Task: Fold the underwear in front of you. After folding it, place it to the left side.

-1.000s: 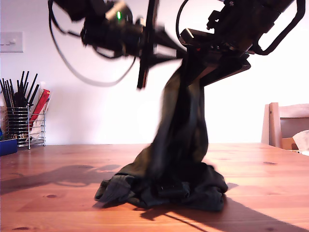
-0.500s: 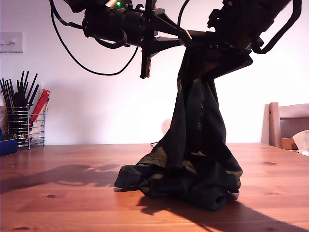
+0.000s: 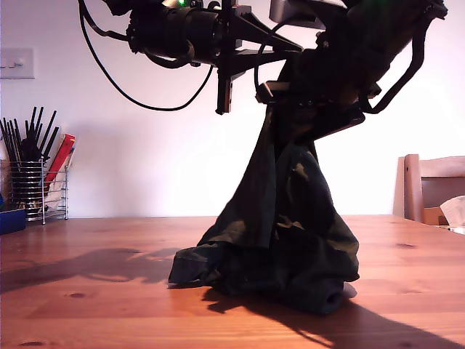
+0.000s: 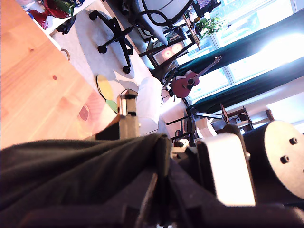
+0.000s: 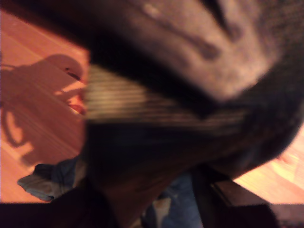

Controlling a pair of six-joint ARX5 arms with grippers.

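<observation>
The underwear (image 3: 290, 240), dark olive cloth, hangs in a long twisted column, and its lower part is heaped on the wooden table (image 3: 87, 305). Its top is pinched in my second gripper (image 3: 309, 102), which is shut on it high in the exterior view's upper right. In the second wrist view the cloth (image 5: 156, 142) fills the frame, blurred, with a ribbed band showing. My first gripper (image 3: 287, 54) reaches in level from the exterior view's left to the cloth's top. The cloth (image 4: 71, 166) lies across its fingers (image 4: 128, 111); their spacing is hidden.
A wire basket (image 3: 36, 189) of pens and a blue box (image 3: 11, 220) stand at the exterior view's far left. A wooden chair (image 3: 429, 189) is behind the table at that view's right. An office chair (image 4: 128, 23) and a guitar (image 4: 185, 83) stand off the table.
The first arm, blurred in motion before, has steadied with its gripper against the cloth's top. The second arm has tilted and risen slightly. The heap on the table shifted toward the exterior view's right.
</observation>
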